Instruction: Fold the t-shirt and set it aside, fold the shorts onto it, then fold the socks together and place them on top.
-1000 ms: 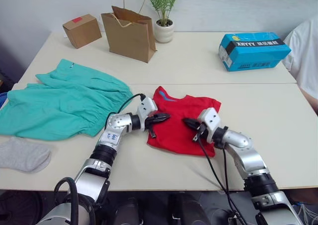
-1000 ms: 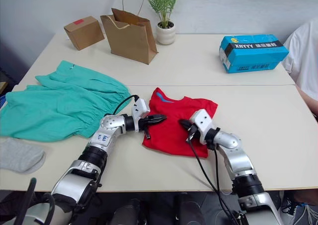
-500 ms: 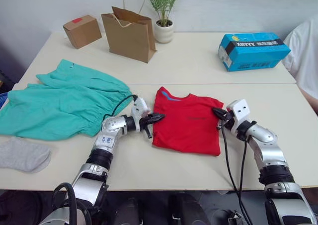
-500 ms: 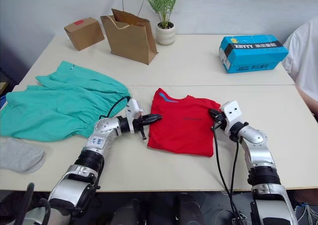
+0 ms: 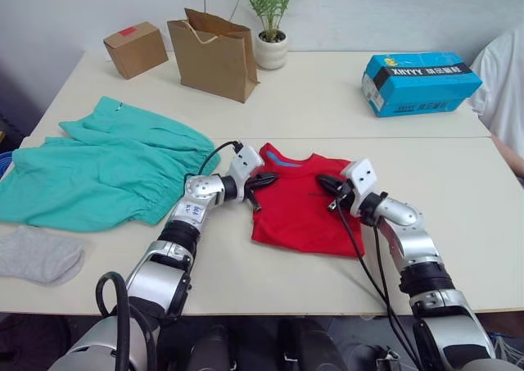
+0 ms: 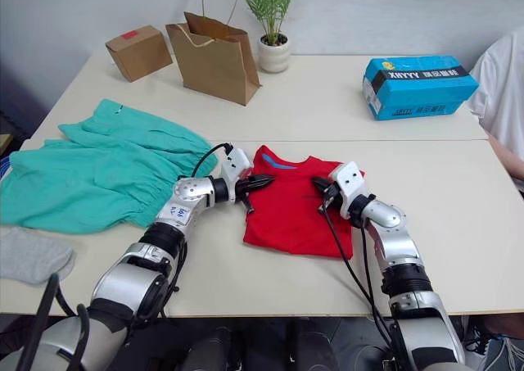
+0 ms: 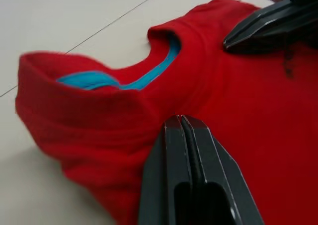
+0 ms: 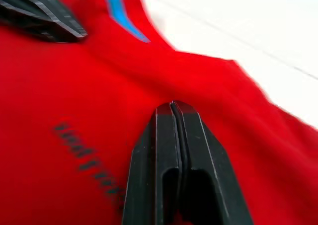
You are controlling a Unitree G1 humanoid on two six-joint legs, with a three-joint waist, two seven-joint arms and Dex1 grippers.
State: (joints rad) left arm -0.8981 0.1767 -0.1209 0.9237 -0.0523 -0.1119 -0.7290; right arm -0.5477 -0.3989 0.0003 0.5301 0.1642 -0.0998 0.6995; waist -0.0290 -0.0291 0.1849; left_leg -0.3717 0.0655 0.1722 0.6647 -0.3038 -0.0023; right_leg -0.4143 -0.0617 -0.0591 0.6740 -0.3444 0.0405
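Observation:
The red t-shirt (image 5: 299,215) lies folded into a rough rectangle at the middle of the table, its blue neck band (image 7: 154,73) toward the far side. My left gripper (image 5: 272,178) is shut, its tips resting on the shirt just below the collar. Facing it, my right gripper (image 5: 322,180) is also shut, its tips lying over the shirt's upper middle near the dark print (image 8: 87,153). No fabric shows pinched between either pair of fingers. The teal shorts (image 5: 98,170) lie spread out at the left. One light grey sock (image 5: 37,255) lies at the near left edge.
Along the far side stand a small cardboard box (image 5: 135,49), a brown paper bag (image 5: 214,53) and a potted plant (image 5: 271,43). A blue carton (image 5: 421,83) sits at the far right. A person's white sleeve (image 5: 508,80) shows at the right edge.
My right gripper has moved from the shirt's right edge leftward onto its upper middle. My left gripper has shifted a little along the left edge toward the far side. The shirt lies much as before.

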